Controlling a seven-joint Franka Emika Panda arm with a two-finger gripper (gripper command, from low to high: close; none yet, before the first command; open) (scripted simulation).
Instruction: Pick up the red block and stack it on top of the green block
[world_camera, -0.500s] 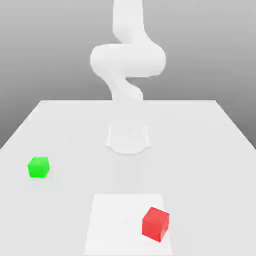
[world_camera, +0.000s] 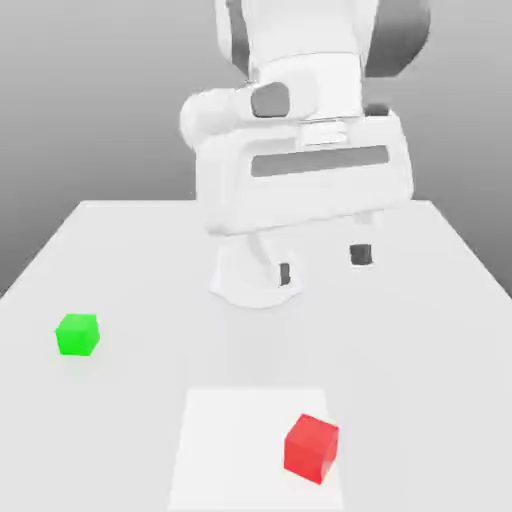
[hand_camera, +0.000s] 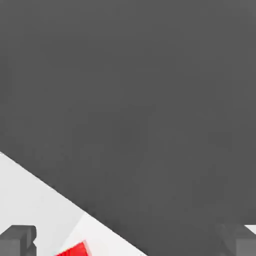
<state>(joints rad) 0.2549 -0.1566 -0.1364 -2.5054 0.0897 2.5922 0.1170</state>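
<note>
1. One red block (world_camera: 311, 449) and one green block (world_camera: 77, 334) are counted on the table (world_camera: 420, 350).
2. The gripper (world_camera: 322, 264) is held with both fingers spread wide apart and nothing between them.
3. The red block is located on a paler square patch (world_camera: 230, 440), nearer the camera than the gripper, well apart from it and untouched.
4. The green block is located well apart from the red block, toward the exterior view's left.
5. The red block is a cube with no long axis; it is turned slightly, with one vertical edge toward the camera.
</note>
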